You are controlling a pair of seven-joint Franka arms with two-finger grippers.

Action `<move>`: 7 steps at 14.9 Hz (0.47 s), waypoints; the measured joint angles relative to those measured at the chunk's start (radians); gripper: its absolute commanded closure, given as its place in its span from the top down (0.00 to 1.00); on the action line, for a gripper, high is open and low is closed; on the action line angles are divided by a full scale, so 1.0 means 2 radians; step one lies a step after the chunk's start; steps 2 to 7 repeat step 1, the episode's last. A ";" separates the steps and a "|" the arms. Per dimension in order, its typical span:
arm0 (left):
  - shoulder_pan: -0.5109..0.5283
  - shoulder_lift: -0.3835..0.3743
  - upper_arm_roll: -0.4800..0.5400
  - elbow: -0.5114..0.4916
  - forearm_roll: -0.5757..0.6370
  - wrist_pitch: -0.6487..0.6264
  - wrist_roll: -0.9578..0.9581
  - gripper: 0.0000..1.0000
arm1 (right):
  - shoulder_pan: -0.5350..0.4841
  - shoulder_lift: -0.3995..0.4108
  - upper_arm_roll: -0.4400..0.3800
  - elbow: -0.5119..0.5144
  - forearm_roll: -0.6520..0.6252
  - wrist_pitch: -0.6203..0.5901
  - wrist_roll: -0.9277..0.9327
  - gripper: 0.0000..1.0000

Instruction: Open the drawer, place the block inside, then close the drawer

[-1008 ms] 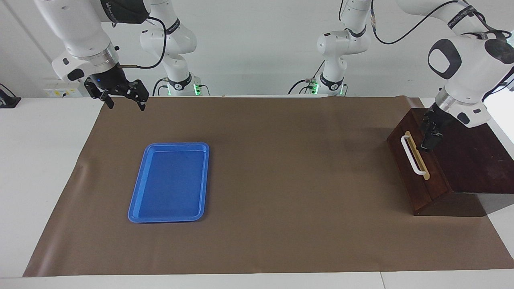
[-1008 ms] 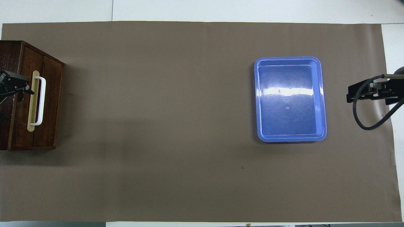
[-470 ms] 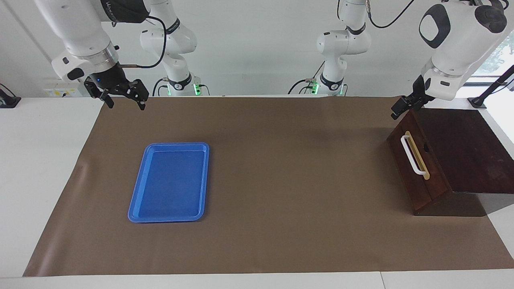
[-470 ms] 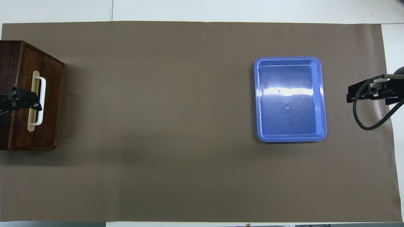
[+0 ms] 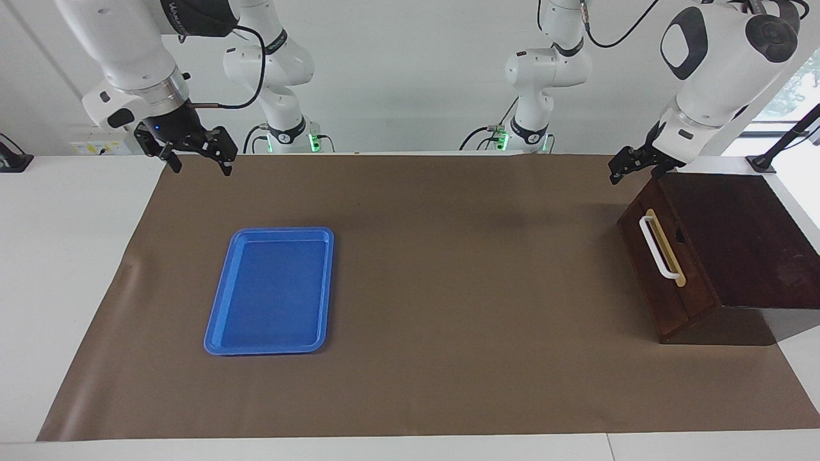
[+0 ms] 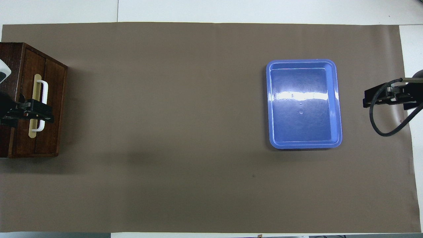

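The drawer [image 5: 660,246] is shut, hiding its inside; left tool [image 5: 624,168] unreadable, right tool [image 5: 198,157] spread.

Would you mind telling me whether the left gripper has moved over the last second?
Yes. The left gripper has shifted a little sideways, and now shows over the cabinet's handle in the overhead view.

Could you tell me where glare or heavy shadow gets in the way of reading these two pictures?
Overhead view: a white glare band crosses the blue tray, washing out part of its floor. Facing view: no glare on the tray; the cabinet casts a dark shadow at its base, and bright window light shows past the left arm.
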 measured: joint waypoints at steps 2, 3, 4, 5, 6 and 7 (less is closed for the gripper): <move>0.000 0.003 -0.004 0.004 0.000 -0.001 0.001 1.00 | 0.000 0.000 0.000 0.000 0.000 0.000 0.000 1.00; 0.000 0.003 -0.004 0.004 0.000 -0.001 0.001 1.00 | 0.000 0.000 0.000 0.000 0.000 0.000 0.000 1.00; 0.000 0.003 -0.004 0.004 0.000 -0.001 0.001 1.00 | 0.000 0.000 0.000 0.000 0.000 0.000 0.000 1.00; 0.000 0.003 -0.004 0.004 0.000 -0.001 0.001 1.00 | 0.000 0.000 0.000 0.000 0.000 0.000 0.000 1.00; 0.000 0.003 -0.004 0.004 0.000 -0.001 0.001 1.00 | 0.000 0.000 0.000 0.000 0.000 0.000 0.000 1.00; 0.000 0.003 -0.004 0.004 0.000 -0.001 0.001 1.00 | 0.000 0.000 0.000 0.000 0.000 0.000 0.000 1.00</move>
